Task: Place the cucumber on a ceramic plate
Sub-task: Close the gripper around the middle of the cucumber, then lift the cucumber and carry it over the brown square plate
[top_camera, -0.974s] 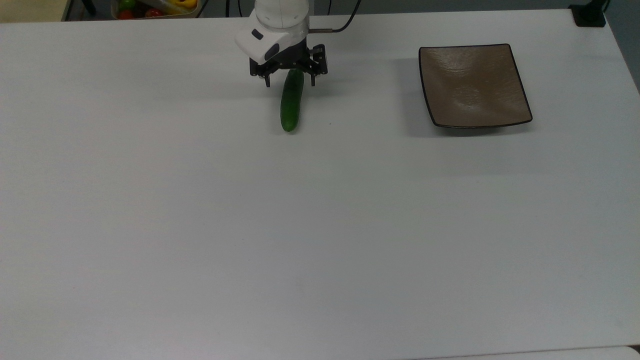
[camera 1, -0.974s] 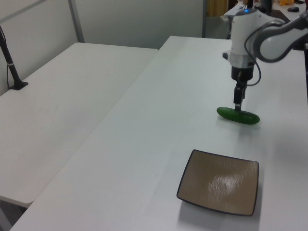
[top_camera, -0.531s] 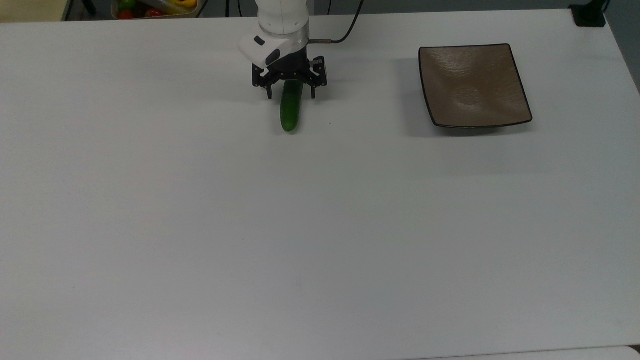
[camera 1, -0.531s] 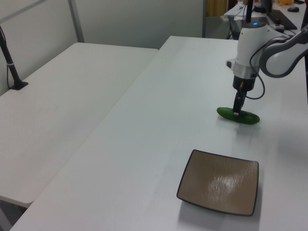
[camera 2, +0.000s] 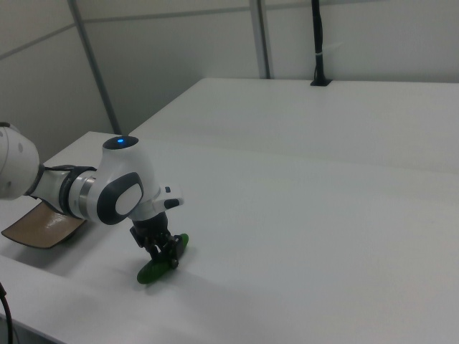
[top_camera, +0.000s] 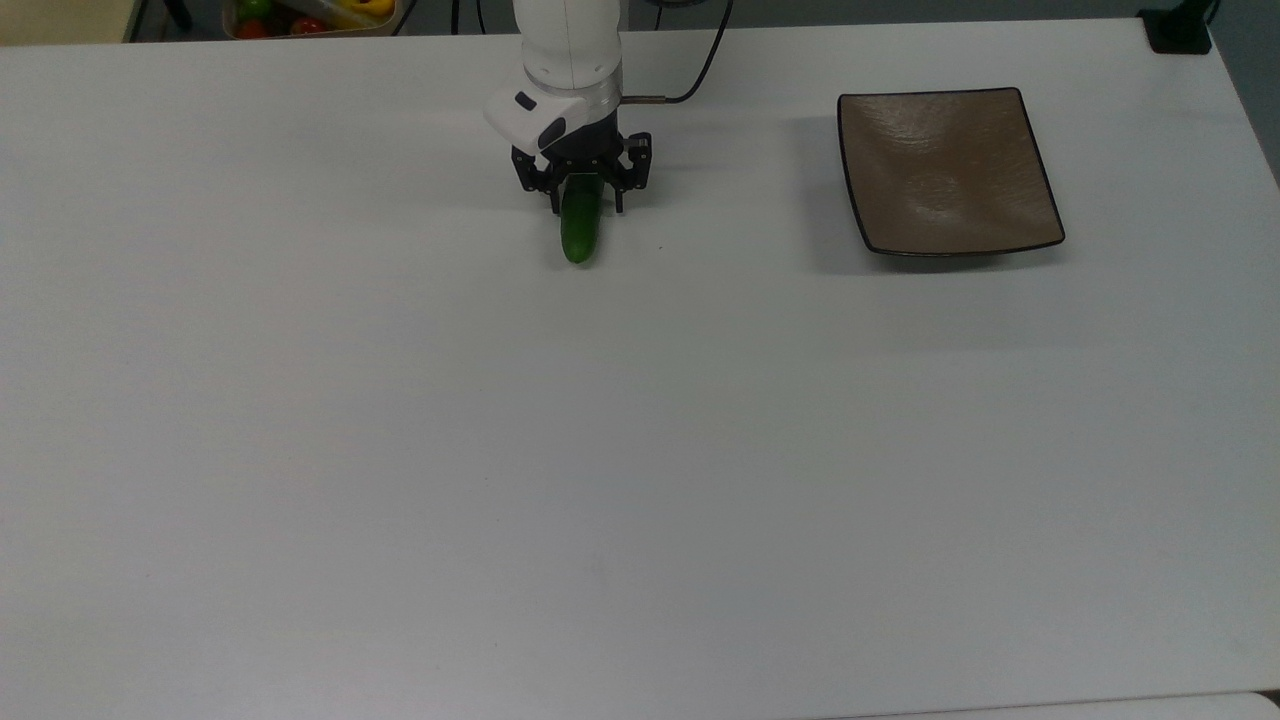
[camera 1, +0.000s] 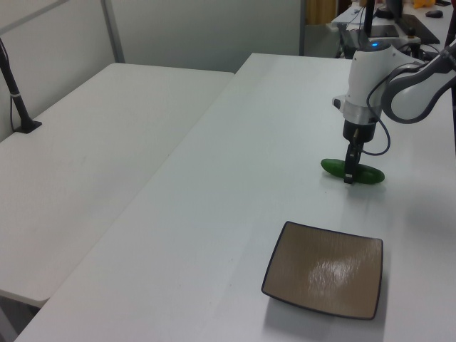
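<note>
1. Dark green cucumber (top_camera: 579, 228) lies on the white tabletop (top_camera: 500, 450), well left of the ceramic plate (top_camera: 945, 170) in the top view.
2. Gripper (top_camera: 584, 192) is lowered over it, fingers open and straddling its far half.
3. Plate bare; grasp, lift, carry and placement all remain.

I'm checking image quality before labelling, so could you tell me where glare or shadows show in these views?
Top view: the ceramic plate casts a soft shadow toward the top view's left. Left view: a bright glare patch sits on the plate. Right view: the cucumber is shaded beneath the gripper.
</note>
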Motion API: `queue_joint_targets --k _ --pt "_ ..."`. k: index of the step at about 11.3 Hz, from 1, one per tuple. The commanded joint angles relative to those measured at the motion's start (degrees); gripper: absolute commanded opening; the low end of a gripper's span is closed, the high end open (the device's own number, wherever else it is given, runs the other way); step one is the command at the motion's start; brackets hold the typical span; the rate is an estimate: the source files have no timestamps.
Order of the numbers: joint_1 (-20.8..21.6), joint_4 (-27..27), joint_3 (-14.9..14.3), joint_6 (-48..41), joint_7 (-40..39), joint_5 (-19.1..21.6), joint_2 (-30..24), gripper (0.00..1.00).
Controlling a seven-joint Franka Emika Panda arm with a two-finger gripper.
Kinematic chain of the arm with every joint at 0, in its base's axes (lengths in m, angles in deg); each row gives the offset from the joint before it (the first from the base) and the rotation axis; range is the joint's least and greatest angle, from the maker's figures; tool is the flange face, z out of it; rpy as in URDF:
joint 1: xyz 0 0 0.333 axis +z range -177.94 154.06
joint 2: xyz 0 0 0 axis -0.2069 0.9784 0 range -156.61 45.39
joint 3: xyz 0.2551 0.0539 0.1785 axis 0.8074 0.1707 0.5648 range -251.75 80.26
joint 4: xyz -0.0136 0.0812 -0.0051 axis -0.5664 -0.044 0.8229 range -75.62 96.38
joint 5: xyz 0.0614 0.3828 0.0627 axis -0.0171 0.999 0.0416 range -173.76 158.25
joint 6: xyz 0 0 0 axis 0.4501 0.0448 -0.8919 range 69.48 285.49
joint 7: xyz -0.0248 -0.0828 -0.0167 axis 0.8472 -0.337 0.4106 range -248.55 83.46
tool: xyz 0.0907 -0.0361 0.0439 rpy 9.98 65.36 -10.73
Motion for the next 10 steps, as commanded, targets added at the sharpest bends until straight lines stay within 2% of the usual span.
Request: queue_joint_targets --k 1,2,3,5,7,10 --pt "0.35 0.65 0.06 1.33 1.16 -0.81 -0.31 0.29" --pt "0.35 0.65 0.06 0.98 1.16 -0.81 -0.48 0.17" --pt "0.26 0.56 0.06 0.81 1.25 -0.81 -0.83 0.09" --pt "0.09 -0.14 0.06 -3.21 1.16 -0.81 -3.28 0.09" --pt "-0.26 -3.47 -0.03 -9.27 0.64 -0.81 -5.57 0.09" --pt "-1.84 -13.64 -0.73 -24.19 -0.33 -0.81 -7.34 0.10"
